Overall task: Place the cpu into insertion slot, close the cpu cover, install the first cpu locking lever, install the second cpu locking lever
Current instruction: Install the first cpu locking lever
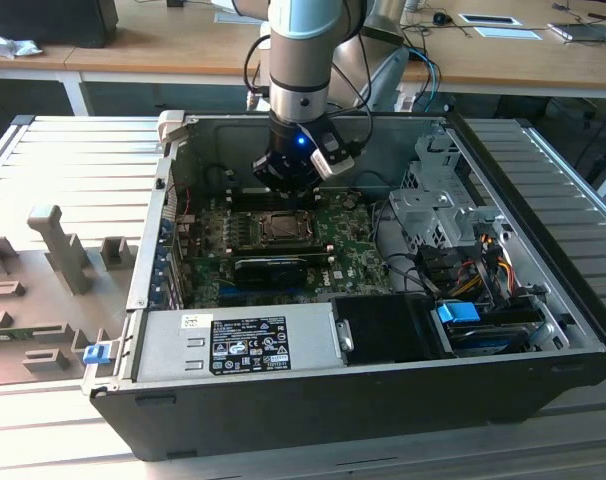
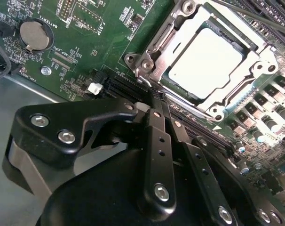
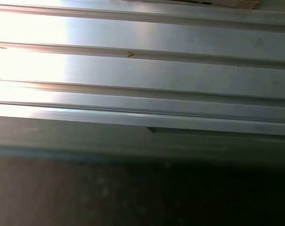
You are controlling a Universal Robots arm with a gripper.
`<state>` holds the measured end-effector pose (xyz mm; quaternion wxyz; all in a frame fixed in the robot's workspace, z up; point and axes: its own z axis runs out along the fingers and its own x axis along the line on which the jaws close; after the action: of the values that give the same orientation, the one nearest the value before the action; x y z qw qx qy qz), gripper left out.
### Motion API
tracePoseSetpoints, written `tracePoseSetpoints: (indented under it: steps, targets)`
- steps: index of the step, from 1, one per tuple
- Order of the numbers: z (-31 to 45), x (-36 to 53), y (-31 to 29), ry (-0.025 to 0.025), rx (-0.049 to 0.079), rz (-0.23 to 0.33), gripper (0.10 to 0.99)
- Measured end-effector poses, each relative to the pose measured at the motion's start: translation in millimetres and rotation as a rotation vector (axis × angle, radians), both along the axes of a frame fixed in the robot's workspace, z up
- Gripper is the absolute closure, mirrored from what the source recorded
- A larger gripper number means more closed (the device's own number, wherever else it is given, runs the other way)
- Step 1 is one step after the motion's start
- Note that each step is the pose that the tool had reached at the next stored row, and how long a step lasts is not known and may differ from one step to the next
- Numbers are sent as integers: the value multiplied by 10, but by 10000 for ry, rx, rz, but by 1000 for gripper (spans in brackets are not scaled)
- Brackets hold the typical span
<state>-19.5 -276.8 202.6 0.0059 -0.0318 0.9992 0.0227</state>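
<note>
Silver-topped cpu sits in the slot on the green motherboard, with the cover closed around it. Just beside the cover's corner, the black hand has its fingers drawn together, holding nothing, inside the case.

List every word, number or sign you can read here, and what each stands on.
Little text can be quoted reliably.
Power supply label, exterior view: print too small to read.
White sticker beside it: too small.
Motherboard lettering, second wrist view: "BATTERY" beside the coin cell, the rest unclear.
Small mark on metal, first wrist view: unreadable.
</note>
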Motion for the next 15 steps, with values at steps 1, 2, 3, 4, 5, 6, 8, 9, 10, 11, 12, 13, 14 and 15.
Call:
tracePoseSetpoints:
  steps: [1,2,3,4,5,6,8,9,10,11,12,13,14,15]
  targets:
    - [-3,0,-3,0,0,0,980]
    - [-6,0,-4,0,0,-1,980]
    - [-11,0,-8,2,4,0,980]
    - [-18,-1,-11,4,26,0,980]
    - [-24,-1,-12,5,61,1,980]
    - [-29,-1,-13,7,88,1,980]
    - [-34,-2,-12,5,118,-2,980]
    - [-35,-1,-11,3,122,-2,980]
    - [-36,0,-11,3,124,0,980]
    - [-31,0,-11,1,123,0,980]
    - [-20,0,-10,-4,132,0,980]
    - [-5,3,-6,-17,152,0,980]
    - [33,2,-8,-7,137,0,980]
    - [69,1,-9,-1,128,0,980]
